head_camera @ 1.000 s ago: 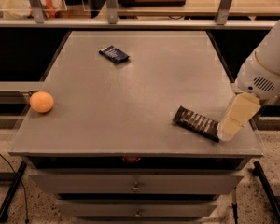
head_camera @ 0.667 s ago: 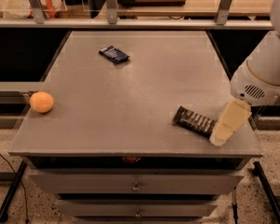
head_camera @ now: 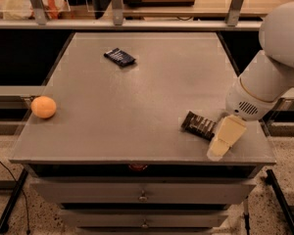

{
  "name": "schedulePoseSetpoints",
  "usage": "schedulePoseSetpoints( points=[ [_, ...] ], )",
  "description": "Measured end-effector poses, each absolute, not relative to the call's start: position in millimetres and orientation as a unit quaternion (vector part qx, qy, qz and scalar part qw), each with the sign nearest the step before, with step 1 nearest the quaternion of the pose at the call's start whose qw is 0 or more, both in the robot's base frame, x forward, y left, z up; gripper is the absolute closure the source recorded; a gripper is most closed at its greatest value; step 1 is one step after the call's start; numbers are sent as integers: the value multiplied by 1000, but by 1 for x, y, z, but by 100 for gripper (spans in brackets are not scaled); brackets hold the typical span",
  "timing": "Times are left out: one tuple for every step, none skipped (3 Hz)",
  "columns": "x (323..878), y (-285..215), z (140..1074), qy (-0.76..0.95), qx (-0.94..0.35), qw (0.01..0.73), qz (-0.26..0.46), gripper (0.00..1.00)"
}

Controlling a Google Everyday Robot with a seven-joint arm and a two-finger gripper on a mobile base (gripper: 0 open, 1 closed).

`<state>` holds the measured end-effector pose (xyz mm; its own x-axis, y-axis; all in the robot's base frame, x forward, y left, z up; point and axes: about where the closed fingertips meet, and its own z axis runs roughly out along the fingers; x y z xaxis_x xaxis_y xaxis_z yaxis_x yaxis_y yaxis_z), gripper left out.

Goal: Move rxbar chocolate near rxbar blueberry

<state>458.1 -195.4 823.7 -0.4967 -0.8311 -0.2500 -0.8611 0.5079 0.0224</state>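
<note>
The rxbar chocolate (head_camera: 197, 124), a dark brown-black bar with pale stripes, lies flat near the front right of the grey table (head_camera: 137, 97). The rxbar blueberry (head_camera: 119, 57), a shorter navy bar, lies at the far middle-left of the table, far from the chocolate bar. My gripper (head_camera: 219, 150), cream-coloured on a white arm (head_camera: 264, 77), hangs at the front right, right at the chocolate bar's right end and covering it. I cannot tell whether it touches the bar.
An orange ball (head_camera: 43, 106) sits near the table's left edge. The table's front edge is just below the gripper. Drawers (head_camera: 142, 196) are under the tabletop. A railing with posts (head_camera: 116, 4) runs behind the table.
My arm has moved left and toward the front edge, bringing the gripper lower and closer over the chocolate bar's right end. Both bars and the orange ball have not moved.
</note>
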Motion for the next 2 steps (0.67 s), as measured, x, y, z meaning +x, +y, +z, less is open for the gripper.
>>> schedulePoseSetpoints(
  points=[
    [462, -188, 814, 857, -499, 102, 71, 18],
    [466, -188, 813, 856, -502, 100, 70, 41]
  ],
)
